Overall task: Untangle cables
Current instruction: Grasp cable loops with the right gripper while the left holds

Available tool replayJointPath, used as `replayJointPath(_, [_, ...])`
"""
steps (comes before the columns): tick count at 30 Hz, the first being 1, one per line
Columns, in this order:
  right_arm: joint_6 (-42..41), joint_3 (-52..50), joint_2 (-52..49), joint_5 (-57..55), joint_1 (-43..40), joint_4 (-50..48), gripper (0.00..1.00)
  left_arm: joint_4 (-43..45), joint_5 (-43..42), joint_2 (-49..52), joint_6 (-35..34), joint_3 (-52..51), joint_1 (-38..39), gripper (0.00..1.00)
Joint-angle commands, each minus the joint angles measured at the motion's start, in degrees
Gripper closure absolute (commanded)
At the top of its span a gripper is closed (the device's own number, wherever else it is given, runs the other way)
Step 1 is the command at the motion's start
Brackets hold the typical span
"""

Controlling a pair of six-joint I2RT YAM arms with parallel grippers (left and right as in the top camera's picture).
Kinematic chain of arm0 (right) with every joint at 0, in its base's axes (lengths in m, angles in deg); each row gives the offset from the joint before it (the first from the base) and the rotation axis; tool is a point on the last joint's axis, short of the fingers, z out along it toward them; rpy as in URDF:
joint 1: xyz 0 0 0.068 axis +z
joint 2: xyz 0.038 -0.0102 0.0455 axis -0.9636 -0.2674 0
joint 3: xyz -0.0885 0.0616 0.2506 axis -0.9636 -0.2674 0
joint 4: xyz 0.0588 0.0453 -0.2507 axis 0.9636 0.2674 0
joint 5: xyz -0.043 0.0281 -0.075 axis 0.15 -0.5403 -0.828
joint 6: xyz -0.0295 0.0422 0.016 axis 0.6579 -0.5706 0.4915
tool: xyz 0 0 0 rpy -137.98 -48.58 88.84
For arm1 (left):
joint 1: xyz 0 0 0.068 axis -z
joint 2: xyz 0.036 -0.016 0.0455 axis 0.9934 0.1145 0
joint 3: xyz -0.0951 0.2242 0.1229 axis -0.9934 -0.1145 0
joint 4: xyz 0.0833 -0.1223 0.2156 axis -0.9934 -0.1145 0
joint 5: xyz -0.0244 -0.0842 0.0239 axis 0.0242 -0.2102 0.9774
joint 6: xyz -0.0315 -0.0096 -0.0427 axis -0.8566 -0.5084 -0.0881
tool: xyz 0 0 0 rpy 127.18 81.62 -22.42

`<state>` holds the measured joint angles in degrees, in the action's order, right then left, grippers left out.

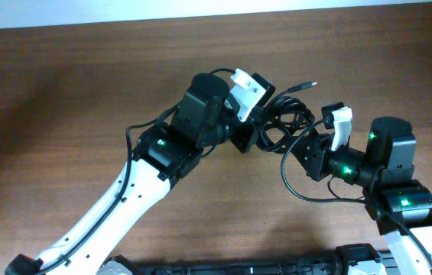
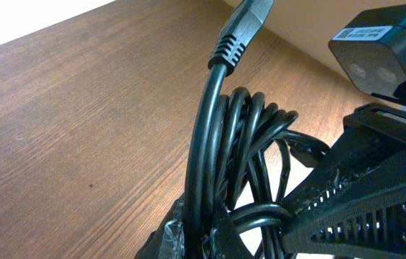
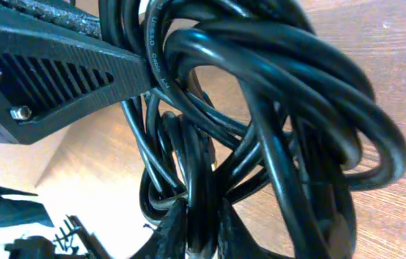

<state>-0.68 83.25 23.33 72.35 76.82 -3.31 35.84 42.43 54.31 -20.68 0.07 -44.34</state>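
Left pincer (image 2: 206,236) and right pincer (image 3: 203,232) each apparently clamp the cables (image 1: 283,122), grips hidden overhead.

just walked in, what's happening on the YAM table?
Both arms are working on the cables, a knotted black bundle held above the wooden table. The left gripper is shut on one side of the bundle. The right gripper is at the other side. Its wrist view shows a finger against the loops, but I can't tell if it has a grip. Nothing is separated yet. One plug sticks out free at the far side.
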Motion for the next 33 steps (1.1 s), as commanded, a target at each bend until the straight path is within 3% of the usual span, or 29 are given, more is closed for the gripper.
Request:
replayJointPath(1, [0.72,1.03,0.17,3.04,-0.11,-1.03,0.85,0.87,-4.26,-0.98,-0.98,1.33,0.31,1.0])
replayJointPath(3, [0.72,1.03,0.17,4.17,-0.11,-1.53,0.72,0.98,-4.35,-0.98,-0.98,1.33,0.31,1.0])
replayJointPath(6, [0.72,1.03,0.17,4.7,-0.11,-2.1,0.69,1.16,-6.08,-0.98,-0.98,1.33,0.31,1.0])
replayJointPath(7, [0.72,1.03,0.17,4.83,-0.11,-2.23,0.7,1.14,-6.21,-0.98,-0.98,1.33,0.31,1.0])
replayJointPath(10, [0.74,1.03,0.17,5.9,-0.11,-2.97,0.93,1.16,-6.21,-0.98,-0.98,1.33,0.31,1.0])
replayJointPath(11, [0.72,1.03,0.17,5.95,-0.11,-2.95,0.96,1.16,-6.21,-0.98,-0.98,1.33,0.31,1.0])
replayJointPath(18, [0.72,1.03,0.17,6.47,-0.11,-2.95,0.95,2.6,-6.12,-0.96,-0.96,1.33,2.84,1.0])
replayJointPath(20, [0.72,1.03,0.17,7.28,-0.09,-2.93,0.85,3.3,-5.68,-0.96,-0.98,1.33,3.63,1.0])
replayJointPath(26, [0.72,1.03,0.17,7.3,-0.09,-2.95,0.83,3.72,-5.75,-0.76,-0.98,1.33,3.91,1.0])
replayJointPath(28, [0.74,1.03,0.17,7.3,-0.09,-2.95,0.83,3.69,-5.75,-0.66,-0.98,1.33,3.91,1.0])
replayJointPath(31, [0.74,1.03,0.17,7.28,-0.11,-2.95,0.96,3.72,-5.75,-0.57,-0.98,1.33,3.91,1.0])
replayJointPath(33, [0.74,1.03,0.17,7.26,-0.11,-2.95,0.96,3.72,-5.73,-0.55,-0.96,1.33,3.91,1.0])
